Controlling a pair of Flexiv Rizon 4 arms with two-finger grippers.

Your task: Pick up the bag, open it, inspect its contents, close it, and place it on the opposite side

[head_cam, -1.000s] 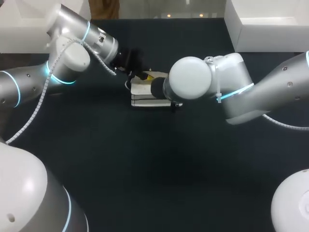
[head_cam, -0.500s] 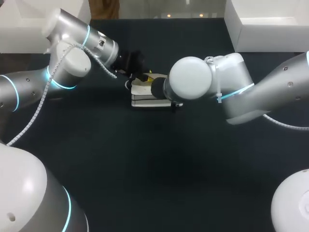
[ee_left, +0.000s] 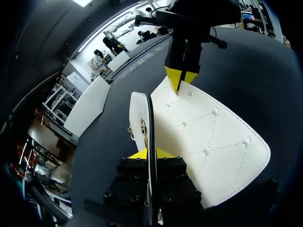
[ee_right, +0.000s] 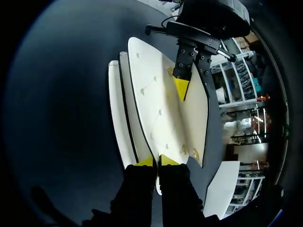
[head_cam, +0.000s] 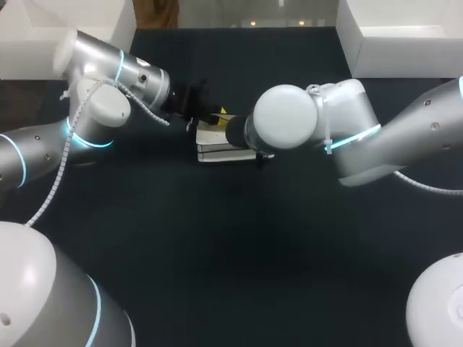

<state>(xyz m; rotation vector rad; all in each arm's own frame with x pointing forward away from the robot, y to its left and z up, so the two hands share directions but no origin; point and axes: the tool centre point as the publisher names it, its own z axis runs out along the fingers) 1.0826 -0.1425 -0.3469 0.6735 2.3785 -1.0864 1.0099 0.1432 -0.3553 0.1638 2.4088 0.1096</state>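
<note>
Bag point(head_cam: 214, 143) sits at the far middle of the desk point(head_cam: 231, 238), its panels fanned apart. Your left jaws clench one edge and your right jaws clench the opposite edge. Looks like mid-opening; inspecting, closing and placing across are not done.

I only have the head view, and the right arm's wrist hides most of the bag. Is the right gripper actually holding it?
Observer: Yes. The right wrist view shows the right gripper shut on a black-trimmed edge of the bag.
Operator: And the left one?
Observer: The left gripper is shut on the opposite end, clamping a thin upright panel.
Operator: Is the bag open?
Observer: Its white layers are fanned apart, but no contents show.
</note>
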